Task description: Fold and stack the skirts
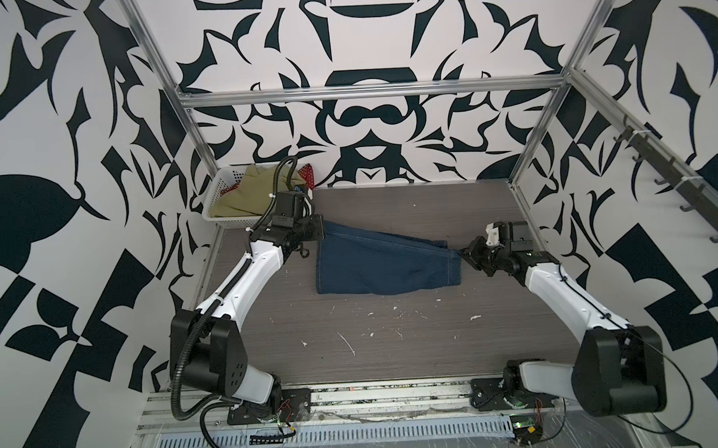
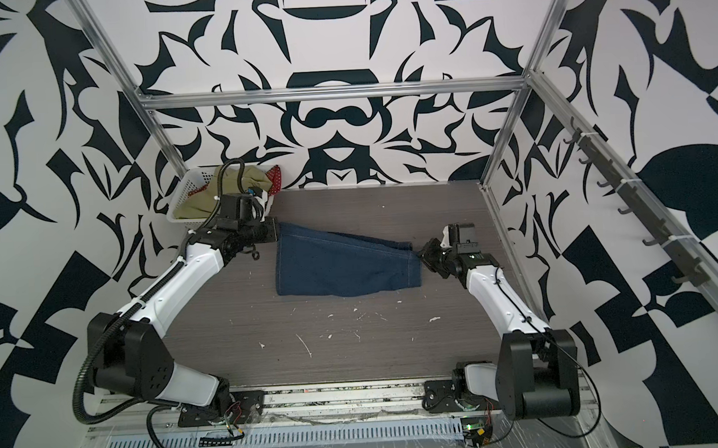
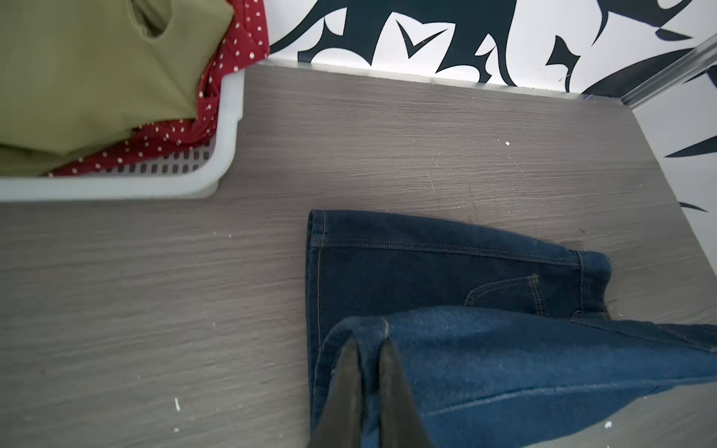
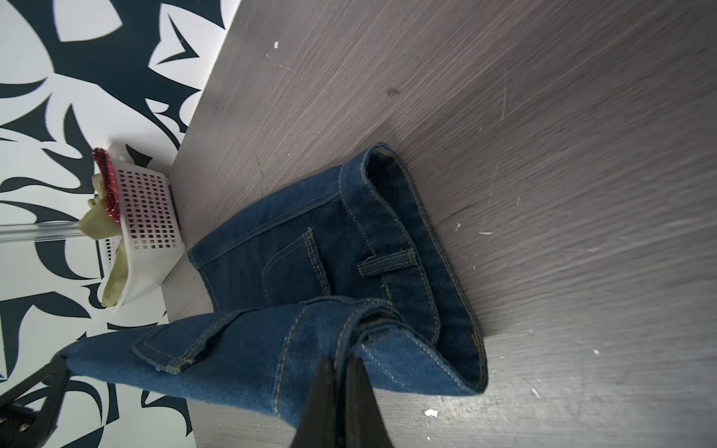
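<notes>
Dark blue denim skirt [image 1: 384,265], tan stitching: centre of frame in both top views, on the surface [image 1: 396,348], doubled over, top layer raised along its upper edge. Olive-green skirt [image 1: 243,196]: crumpled, upper left, in basket [image 1: 219,188], over red polka-dot skirt [image 1: 308,175].

The grey table [image 1: 396,348] bears a denim skirt [image 1: 384,265] and a white basket [image 1: 222,189].

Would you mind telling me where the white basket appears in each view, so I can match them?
In a top view: white basket at the far left corner of the table.
In a top view: basket, same corner.
Left wrist view: basket close up, olive skirt inside.
Right wrist view: basket distant, beyond the denim skirt.
Shared landmark: the denim skirt.
</notes>
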{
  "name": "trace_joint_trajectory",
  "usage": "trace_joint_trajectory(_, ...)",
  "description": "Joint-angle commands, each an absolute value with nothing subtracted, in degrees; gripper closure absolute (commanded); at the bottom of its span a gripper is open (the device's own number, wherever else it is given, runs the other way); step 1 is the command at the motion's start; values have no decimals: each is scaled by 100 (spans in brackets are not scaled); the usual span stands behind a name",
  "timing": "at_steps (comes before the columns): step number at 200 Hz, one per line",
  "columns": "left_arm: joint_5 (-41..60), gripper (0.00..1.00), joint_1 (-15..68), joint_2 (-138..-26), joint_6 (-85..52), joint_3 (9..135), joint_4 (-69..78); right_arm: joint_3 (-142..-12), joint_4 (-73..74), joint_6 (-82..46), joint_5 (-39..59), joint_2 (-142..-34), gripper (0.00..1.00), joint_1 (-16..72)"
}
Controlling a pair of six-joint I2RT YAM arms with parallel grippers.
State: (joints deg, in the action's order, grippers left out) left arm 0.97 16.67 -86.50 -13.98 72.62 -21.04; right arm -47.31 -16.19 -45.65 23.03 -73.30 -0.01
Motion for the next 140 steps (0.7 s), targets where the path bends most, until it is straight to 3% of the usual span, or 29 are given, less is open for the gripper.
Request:
trace_joint_trajectory(1, -128, 100, 1512, -8706, -1071, 7825, -2297, -5148, -1511, -4473, 2006, -7196, 100, -120)
trace_joint_trajectory(41, -107, 100, 1512, -8753, -857, 7915, -2290, -5153, -1532, -4412, 1871, -7208, 100, -155)
trace_joint_trajectory(140, -679, 100, 1500, -10256, -358, 8660, -1806, -5084, -677, -4494, 1773, -8286, 100, -166)
